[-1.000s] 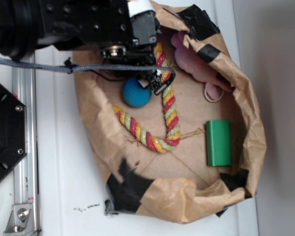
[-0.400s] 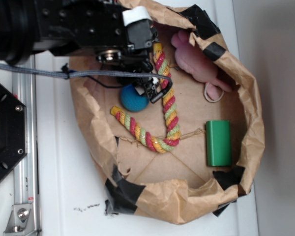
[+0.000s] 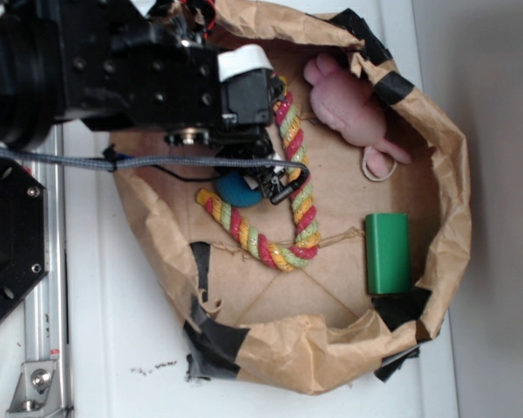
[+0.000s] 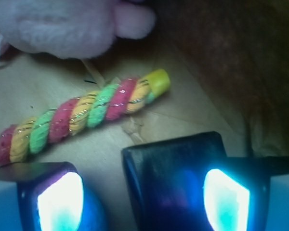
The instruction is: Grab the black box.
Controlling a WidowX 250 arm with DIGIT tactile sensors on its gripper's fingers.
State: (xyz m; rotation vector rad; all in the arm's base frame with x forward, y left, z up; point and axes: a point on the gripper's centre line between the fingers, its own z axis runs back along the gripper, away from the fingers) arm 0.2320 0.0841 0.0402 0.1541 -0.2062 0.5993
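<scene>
Sitting between the end effector [image 4: 143, 199] fingers, apparently untouched: black box [image 4: 171, 183].

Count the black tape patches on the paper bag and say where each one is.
5 visible: top rim, upper right rim, lower right corner, bottom left corner, and a strip on the left wall. The arm may hide more.

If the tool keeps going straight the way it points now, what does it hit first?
Most likely the black box: in the wrist view it sits between the two lit pads of the tool, ahead of the rope toy. How far off it is can't be judged.
</scene>
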